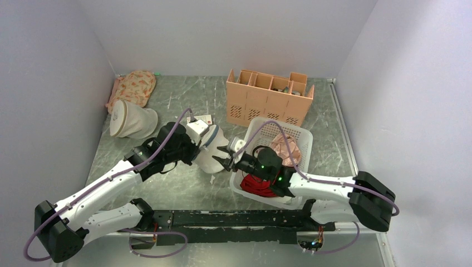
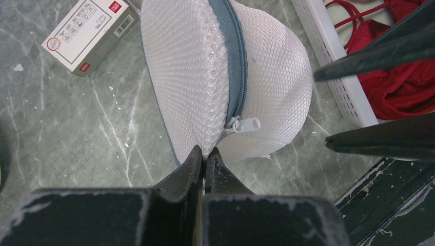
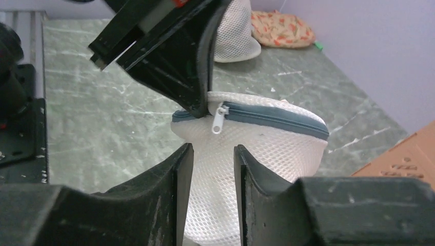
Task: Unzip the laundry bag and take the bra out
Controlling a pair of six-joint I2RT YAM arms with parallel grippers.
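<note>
Beside laundry bag (image 2: 190, 77), box (image 2: 90, 36) print illegible.

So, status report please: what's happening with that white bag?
Left end effector shut, pinching laundry bag rim. Right end effector open, near zipper pull, not touching. Zipper closed, bra unseen. Nothing blocking.

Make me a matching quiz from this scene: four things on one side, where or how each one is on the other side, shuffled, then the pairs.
Things:
1. laundry bag
2. red garment
3. small carton
4. right gripper

Place or state:
A. in the white basket
B. open, facing the zipper pull
C. pinched at its edge by the left gripper
D. lying on the table

Pairs: 1-C, 2-A, 3-D, 4-B
</note>
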